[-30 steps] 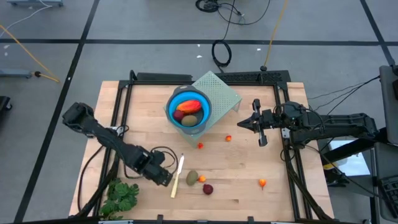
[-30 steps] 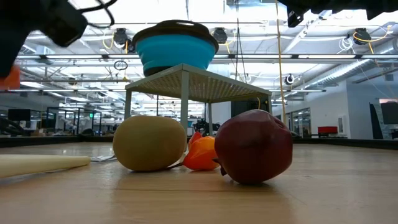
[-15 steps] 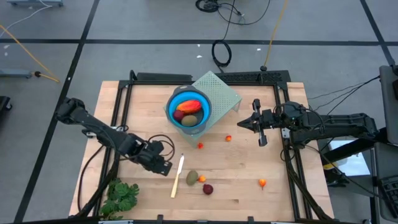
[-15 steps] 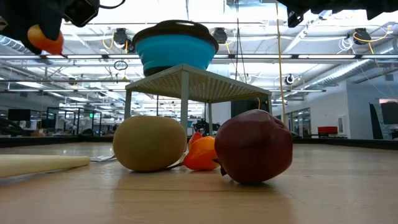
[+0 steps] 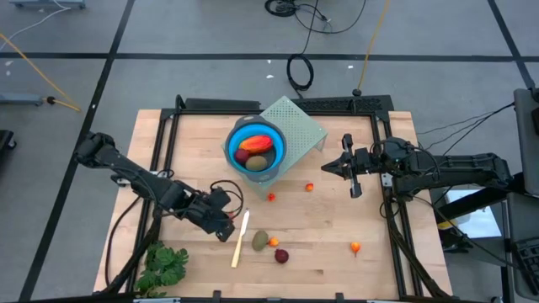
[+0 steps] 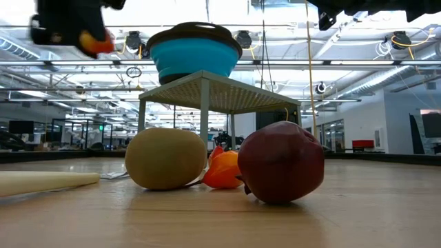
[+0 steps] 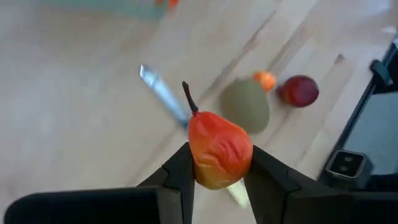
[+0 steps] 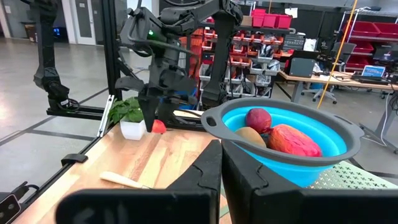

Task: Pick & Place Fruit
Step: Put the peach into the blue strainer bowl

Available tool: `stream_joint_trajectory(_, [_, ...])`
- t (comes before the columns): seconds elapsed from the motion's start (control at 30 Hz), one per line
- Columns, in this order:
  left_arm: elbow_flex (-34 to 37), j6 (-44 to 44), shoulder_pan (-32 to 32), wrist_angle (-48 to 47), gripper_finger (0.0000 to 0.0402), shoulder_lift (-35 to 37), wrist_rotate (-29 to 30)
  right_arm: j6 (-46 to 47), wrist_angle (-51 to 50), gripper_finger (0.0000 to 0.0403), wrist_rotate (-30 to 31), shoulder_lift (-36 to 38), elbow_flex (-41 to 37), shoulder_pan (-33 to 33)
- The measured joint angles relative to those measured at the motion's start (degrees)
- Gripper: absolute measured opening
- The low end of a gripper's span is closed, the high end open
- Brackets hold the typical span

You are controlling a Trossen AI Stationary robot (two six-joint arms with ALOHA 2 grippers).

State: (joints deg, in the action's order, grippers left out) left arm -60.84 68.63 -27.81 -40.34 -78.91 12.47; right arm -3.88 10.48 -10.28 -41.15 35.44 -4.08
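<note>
The table (image 5: 337, 252) is pale planked wood with a matt, smooth finish. The bowl (image 8: 311, 158) looks like glossy blue plastic with a grey rim, on a perforated matt stand (image 5: 305, 128), perhaps metal. The pear (image 7: 219, 149), between the left gripper (image 7: 217, 171) fingers, has wrinkled, slightly shiny orange-red skin. The red ball (image 6: 281, 162) looks smooth and slightly shiny; the oval (image 6: 165, 158) is matt.

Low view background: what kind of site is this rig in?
Likely a robotics lab or open workshop hall. The low view shows exposed ceiling trusses with strip lights; the right wrist view shows shelving with red bins and desks with computers beyond the table.
</note>
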Motion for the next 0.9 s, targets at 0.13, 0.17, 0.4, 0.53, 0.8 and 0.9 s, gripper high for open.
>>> stream_joint_trajectory(0.13, [0.0, -11.73, 0.0, 2.28, 0.0108, 0.0, 4.91, 0.02, -0.02, 0.0004, -0.01, 0.0, 0.0, 0.0])
stream_joint_trajectory(0.17, [0.0, -14.1, 0.0, 2.24, 0.0108, 0.0, 5.7, 0.1, -0.02, 0.0004, -0.02, -0.01, 0.0, 0.0])
stream_joint_trajectory(0.4, [0.0, -34.26, -0.02, 1.9, 0.0108, 0.0, 8.51, 0.09, -0.02, 0.0004, -0.2, -0.01, 0.01, -0.02])
stream_joint_trajectory(0.53, [0.0, -45.12, -0.02, 1.47, 0.0108, -0.02, 11.75, 0.13, -0.04, 0.0004, -0.22, -0.02, 0.0, -0.02])
stream_joint_trajectory(0.8, [0.0, -48.86, 0.07, 1.51, 0.0108, -0.02, 13.58, 0.15, -0.04, 0.0004, -0.23, -0.01, 0.0, -0.01])
stream_joint_trajectory(0.9, [0.0, -48.88, 0.07, 1.49, 0.0108, -0.02, 13.57, 0.15, -0.04, 0.0004, -0.24, 0.0, 0.01, 0.0])
